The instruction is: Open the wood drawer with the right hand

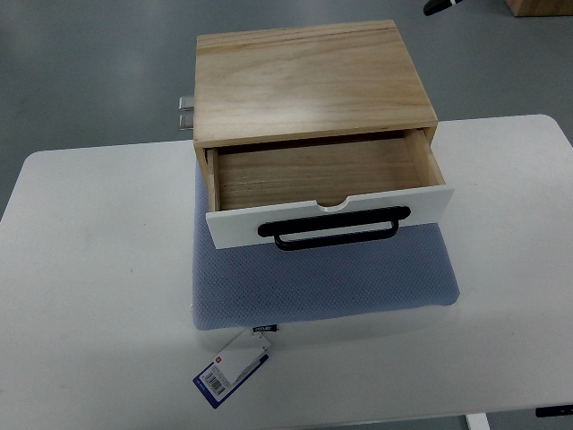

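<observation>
One light wooden box (309,81) sits on a blue mesh cushion (331,278) atop the white table (89,296). Its single white-fronted drawer (327,215), with one black handle (336,231), stands pulled open. Neither robot hand appears, so their state cannot be told.

One camera looks steeply down at the white table (89,269) from the robot's side.

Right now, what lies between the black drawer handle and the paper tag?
In the top view, only the blue mat lies between the black handle and the tag.
</observation>
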`<state>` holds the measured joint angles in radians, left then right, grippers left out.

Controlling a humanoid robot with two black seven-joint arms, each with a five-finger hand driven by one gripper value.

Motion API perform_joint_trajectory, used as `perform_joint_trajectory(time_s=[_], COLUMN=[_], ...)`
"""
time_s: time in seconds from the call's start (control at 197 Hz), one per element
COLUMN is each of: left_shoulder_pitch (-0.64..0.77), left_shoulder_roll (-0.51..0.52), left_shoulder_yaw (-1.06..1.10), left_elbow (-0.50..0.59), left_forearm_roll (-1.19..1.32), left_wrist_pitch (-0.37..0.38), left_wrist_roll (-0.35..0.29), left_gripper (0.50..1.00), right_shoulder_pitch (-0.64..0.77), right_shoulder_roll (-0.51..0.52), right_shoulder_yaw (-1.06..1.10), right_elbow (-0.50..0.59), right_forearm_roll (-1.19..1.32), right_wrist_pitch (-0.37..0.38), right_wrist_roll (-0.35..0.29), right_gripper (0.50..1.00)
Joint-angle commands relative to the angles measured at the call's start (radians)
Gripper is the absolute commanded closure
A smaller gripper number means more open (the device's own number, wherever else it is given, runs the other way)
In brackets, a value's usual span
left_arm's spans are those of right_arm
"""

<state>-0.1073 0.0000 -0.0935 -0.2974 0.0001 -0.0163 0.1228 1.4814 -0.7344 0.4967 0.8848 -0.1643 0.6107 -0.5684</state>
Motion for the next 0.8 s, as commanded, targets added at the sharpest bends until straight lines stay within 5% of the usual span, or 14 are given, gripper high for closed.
perform_joint_trajectory(time_s=[0.0,0.142,0.264,0.346,0.397,0.412,0.793], left_shoulder_pitch=[0.0,0.0,0.0,0.0,0.0,0.0,0.0], left_shoulder_roll=[0.0,0.0,0.0,0.0,0.0,0.0,0.0], left_shoulder_yaw=[0.0,0.0,0.0,0.0,0.0,0.0,0.001], left_elbow=[0.001,0.001,0.001,0.001,0.001,0.003,0.003], left_forearm_roll=[0.0,0.0,0.0,0.0,0.0,0.0,0.0], left_wrist_pitch=[-0.001,0.001,0.001,0.001,0.001,0.001,0.001], left_wrist_roll=[-0.002,0.0,0.0,0.0,0.0,0.0,0.0], left_gripper=[0.5,0.5,0.5,0.5,0.5,0.5,0.5], right_shoulder_pitch=[-0.099,-0.246,-0.4,-0.486,-0.486,-0.549,-0.699], right_shoulder_roll=[0.07,0.147,0.21,0.253,0.253,0.299,0.495], right_shoulder_yaw=[0.137,0.261,0.336,0.372,0.372,0.398,0.603], right_elbow=[-0.207,-0.372,-0.405,-0.406,-0.406,-0.405,-0.437], right_forearm_roll=[0.003,0.017,0.019,0.02,0.02,0.042,0.253], right_wrist_pitch=[0.0,0.0,-0.042,-0.078,-0.078,-0.111,-0.137], right_wrist_roll=[0.122,0.38,0.582,0.685,0.685,0.746,0.786], right_gripper=[0.558,0.558,0.556,0.556,0.556,0.556,0.556])
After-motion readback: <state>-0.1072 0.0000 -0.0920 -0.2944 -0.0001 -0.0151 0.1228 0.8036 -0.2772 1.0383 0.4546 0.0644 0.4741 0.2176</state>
